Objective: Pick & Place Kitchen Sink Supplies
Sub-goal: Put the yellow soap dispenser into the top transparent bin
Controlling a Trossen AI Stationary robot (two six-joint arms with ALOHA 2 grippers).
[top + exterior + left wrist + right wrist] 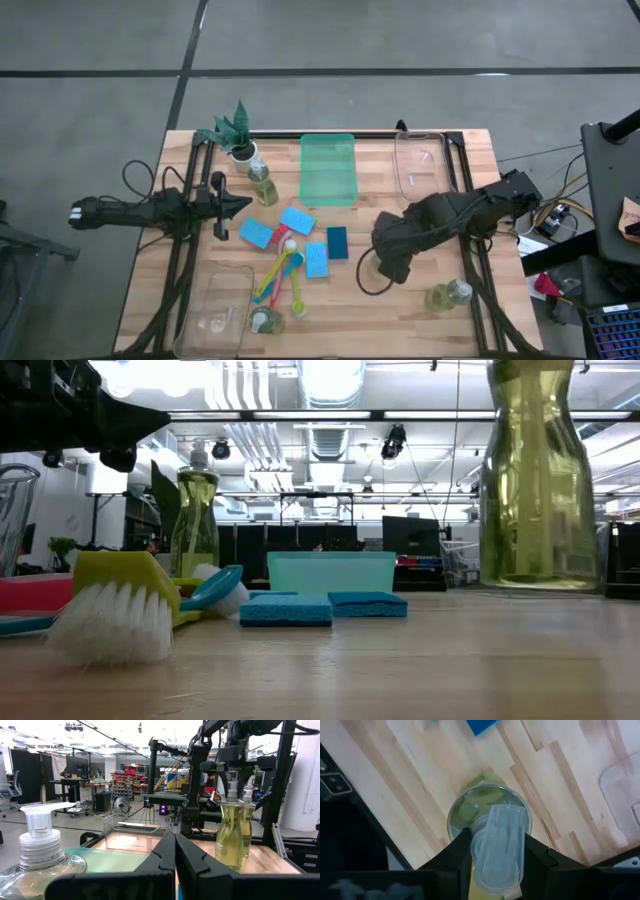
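The right end effector (495, 851) was found clamped on the neck of a soap bottle (487, 815), seen from directly above in the right wrist view, with one finger on each side just below the pump cap. In the high view this end effector (392, 262) stood over the worktop (440, 330) right of centre, and the bottle was hidden beneath it. Whether the bottle's base was touching the boards could not be told.

The left end effector (175, 851) was seen clenched and empty, held level over the worktop's left side near another bottle (262, 185).

A third bottle (450, 295) stood near the front right. Sponges (297, 221) and brushes (280, 275) lay in the middle. A green tray (328, 168) and a clear tray (420, 165) lay at the back.

The grasped bottle was judged rigid, smooth and likely slippery, and bottom-heavy with liquid. The neck under the cap was judged the soundest hold, since the shoulder of the cap resists slipping. Swinging of the body is to be expected if the bottle is moved quickly.
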